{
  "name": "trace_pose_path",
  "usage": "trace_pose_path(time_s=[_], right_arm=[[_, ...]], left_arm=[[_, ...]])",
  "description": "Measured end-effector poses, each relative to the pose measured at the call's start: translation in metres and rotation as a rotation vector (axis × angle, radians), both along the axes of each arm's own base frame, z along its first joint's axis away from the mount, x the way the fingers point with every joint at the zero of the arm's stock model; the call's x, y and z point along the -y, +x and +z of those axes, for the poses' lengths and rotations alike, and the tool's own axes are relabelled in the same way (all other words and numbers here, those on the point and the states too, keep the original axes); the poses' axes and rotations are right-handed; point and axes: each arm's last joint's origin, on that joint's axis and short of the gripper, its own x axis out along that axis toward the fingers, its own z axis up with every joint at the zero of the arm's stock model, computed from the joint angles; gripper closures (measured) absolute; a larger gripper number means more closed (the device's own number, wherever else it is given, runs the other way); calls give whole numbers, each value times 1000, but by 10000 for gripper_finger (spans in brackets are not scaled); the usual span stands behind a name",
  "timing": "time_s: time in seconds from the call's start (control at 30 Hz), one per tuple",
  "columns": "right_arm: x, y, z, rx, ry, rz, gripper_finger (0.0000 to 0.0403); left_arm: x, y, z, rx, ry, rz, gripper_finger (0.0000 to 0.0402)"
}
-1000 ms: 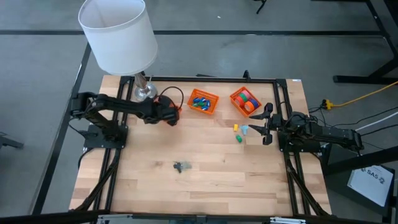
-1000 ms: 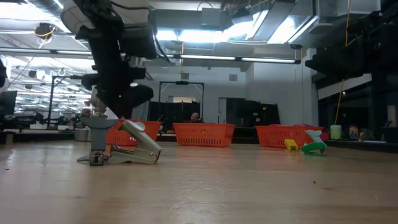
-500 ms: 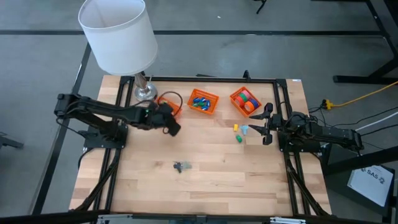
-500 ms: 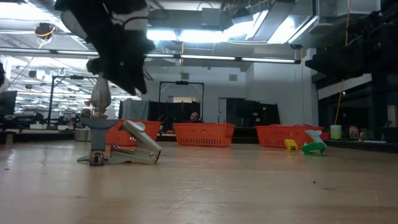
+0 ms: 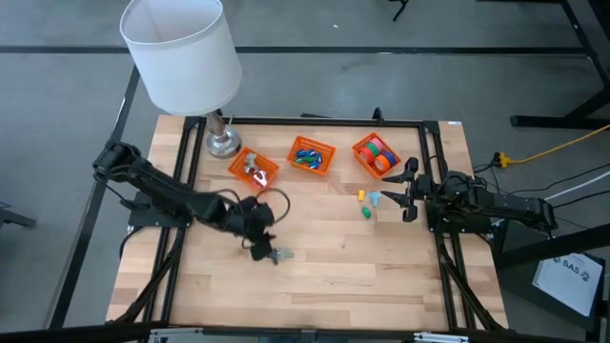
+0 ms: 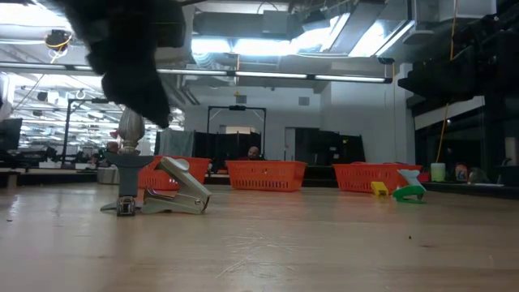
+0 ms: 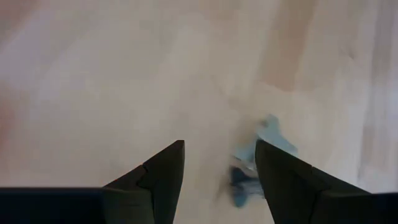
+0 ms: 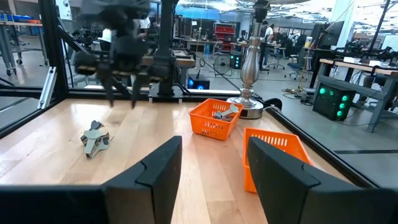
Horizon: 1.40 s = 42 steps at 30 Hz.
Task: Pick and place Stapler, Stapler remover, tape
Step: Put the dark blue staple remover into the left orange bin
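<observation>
— Left gripper has left the baskets and come down the table since a second ago. Where does it hang?

— Over the stapler remover, which lies on the bare wood left of the middle, nearer the edge away from the lamp. Fingers spread, nothing between them; the wrist view shows the remover blurred just past the fingertips. They do not touch it.

— Stapler?

— Stapler lies in the left orange basket, beside the lamp base at the lamp-side edge.

— Tape?

— Tape rolls sit in the right orange basket, same edge. Middle basket holds small blue and green things.

— Right arm?

— Right gripper waits at the right edge, fingers apart and empty. Yellow piece, pale blue piece and green piece lie just beside it.
</observation>
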Motion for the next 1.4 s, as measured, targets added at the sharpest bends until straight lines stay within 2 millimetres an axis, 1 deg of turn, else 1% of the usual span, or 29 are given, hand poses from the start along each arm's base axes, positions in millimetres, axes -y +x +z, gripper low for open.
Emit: trace_pose_path(time_s=[0.13,0.23,0.3,0.4,0.57,0.77,0.93,1.17,1.27,1.4], right_arm=[[0,0,0,0,0,-1,215],[0,0,0,0,0,0,215],[0,0,0,0,0,0,215],[0,0,0,0,0,0,215],[0,0,0,0,0,0,215],[0,0,0,0,0,-1,215],[0,0,0,0,0,0,215],[0,0,0,0,0,0,215],[0,0,0,0,0,-1,215],[0,0,0,0,0,0,214]], left_arm=[[22,2,-20,-58,4,-108,210],[34,2,-35,-120,-5,-170,210],[39,2,-43,-155,-35,-157,210],[41,2,-50,-188,-98,-76,210],[41,2,-50,-183,-148,-9,213],[40,1,-49,-184,-116,-28,223],[34,0,-49,-197,-86,18,234],[34,0,-49,-197,-78,6,249],[33,-1,-46,-189,-81,5,256],[32,-2,-37,-154,-79,12,265]])
